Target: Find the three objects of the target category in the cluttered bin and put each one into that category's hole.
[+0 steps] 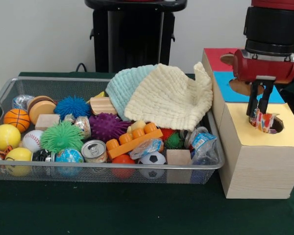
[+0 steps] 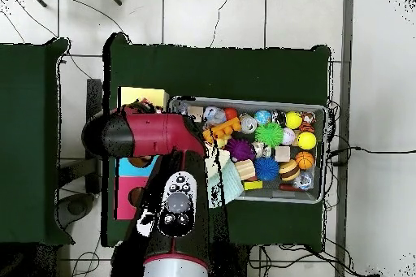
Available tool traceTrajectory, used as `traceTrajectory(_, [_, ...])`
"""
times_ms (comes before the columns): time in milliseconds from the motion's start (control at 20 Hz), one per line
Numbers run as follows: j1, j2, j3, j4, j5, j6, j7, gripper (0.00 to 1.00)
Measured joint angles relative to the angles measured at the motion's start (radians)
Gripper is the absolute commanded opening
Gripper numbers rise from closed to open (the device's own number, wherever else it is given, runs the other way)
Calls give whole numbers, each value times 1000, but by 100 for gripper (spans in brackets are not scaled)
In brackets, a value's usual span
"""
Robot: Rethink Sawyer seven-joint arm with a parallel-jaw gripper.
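Note:
My gripper (image 1: 257,113) hangs over the round hole (image 1: 279,125) in the yellow top of the wooden box (image 1: 257,161) at the right in the front view. It is shut on a crumpled, colourful wrapper (image 1: 265,122) that dips into the hole's rim. More crumpled plastic packets (image 1: 201,141) (image 1: 147,147) lie in the wire bin (image 1: 5,93), near its front right. In the overhead view the red arm head (image 2: 154,134) covers the gripper and part of the box; the yellow end (image 2: 142,95) and parts of the blue and red sections show.
The box also has a blue section (image 1: 230,81) and a red section (image 1: 218,56), each with a hole. The bin holds balls, spiky balls, wooden blocks, cans (image 1: 94,151), an orange brick (image 1: 132,142), and two cloths (image 1: 171,100) (image 1: 123,88) draped over its back right.

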Motion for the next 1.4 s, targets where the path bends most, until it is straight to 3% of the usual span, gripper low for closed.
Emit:
traceTrajectory(400, [13,0,-21,0,0,0,0,0])
traceTrajectory(450, [15,0,-22,0,0,0,0,100])
traceTrajectory(800, [59,5,-74,-2,0,0,0,100])
traceTrajectory(1400, [59,9,-78,-2,0,0,0,100])
